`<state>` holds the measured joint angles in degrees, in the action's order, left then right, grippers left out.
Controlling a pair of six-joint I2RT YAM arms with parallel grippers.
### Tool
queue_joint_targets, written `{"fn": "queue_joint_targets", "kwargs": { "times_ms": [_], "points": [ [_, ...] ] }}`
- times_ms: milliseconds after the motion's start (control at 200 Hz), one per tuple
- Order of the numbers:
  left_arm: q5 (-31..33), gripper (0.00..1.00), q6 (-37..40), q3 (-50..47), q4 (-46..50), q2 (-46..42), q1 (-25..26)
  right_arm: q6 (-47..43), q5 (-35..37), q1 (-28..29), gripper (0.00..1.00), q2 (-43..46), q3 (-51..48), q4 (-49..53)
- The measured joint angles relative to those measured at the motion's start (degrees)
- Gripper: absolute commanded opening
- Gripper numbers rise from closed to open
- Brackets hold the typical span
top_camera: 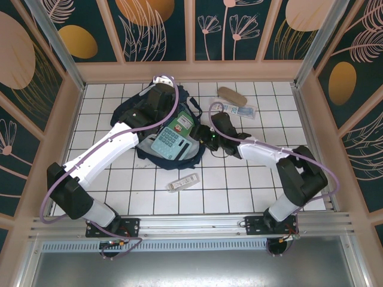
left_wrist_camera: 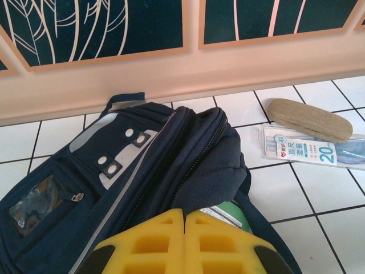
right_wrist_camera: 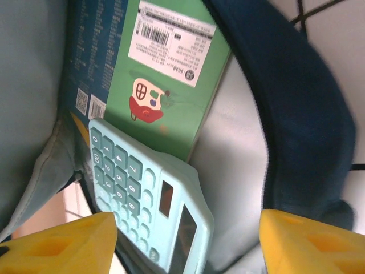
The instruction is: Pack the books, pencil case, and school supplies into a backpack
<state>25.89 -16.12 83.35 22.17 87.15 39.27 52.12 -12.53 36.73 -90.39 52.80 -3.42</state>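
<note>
Backpack (left_wrist_camera: 165, 154) lies open mid-bench (top_camera: 239, 185), calculator (right_wrist_camera: 142, 200) resting inside on the green book (right_wrist_camera: 171, 85) beneath spread right fingers (right_wrist_camera: 63, 242), left fingers (left_wrist_camera: 154, 240) pressed together at its top; the pencil case (top_camera: 232, 94) probably comes next

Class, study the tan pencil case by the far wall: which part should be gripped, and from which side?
Grip the pencil case across its narrow middle, coming straight down from above. It lies flat on the tiles, oblong with rounded ends, so the short width suits a pinch. The clear packet right beside one long side probably rules out a sideways approach.
</note>
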Motion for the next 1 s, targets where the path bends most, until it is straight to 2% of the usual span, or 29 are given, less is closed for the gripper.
{"fn": "queue_joint_targets", "kwargs": {
  "times_ms": [280, 485, 545, 786, 996],
  "points": [
    [-0.3, 0.00, 0.0, 0.0, 0.2, 0.0, 0.0, -9.5, 9.1, -0.7, 0.73, 7.1, 0.4, 6.7],
    [-0.4, 0.00, 0.0, 0.0, 0.2, 0.0, 0.0, -15.5, 14.3, -5.8, 0.74, 7.3, 0.4, 7.7],
    [-0.5, 0.00, 0.0, 0.0, 0.2, 0.0, 0.0, -17.1, 15.6, -8.1, 0.83, 7.0, 0.4, 7.3],
    [-1.4, 0.00, 0.2, 0.0, 0.4, 0.0, 0.0, -23.8, 19.5, -16.9, 0.88, -0.8, 5.6, 4.5],
    [-1.4, 0.00, 1.1, 0.0, 0.9, 0.0, 0.0, -29.0, 16.8, -22.7, 0.91, -12.0, 16.3, 2.3]
  ]
}}
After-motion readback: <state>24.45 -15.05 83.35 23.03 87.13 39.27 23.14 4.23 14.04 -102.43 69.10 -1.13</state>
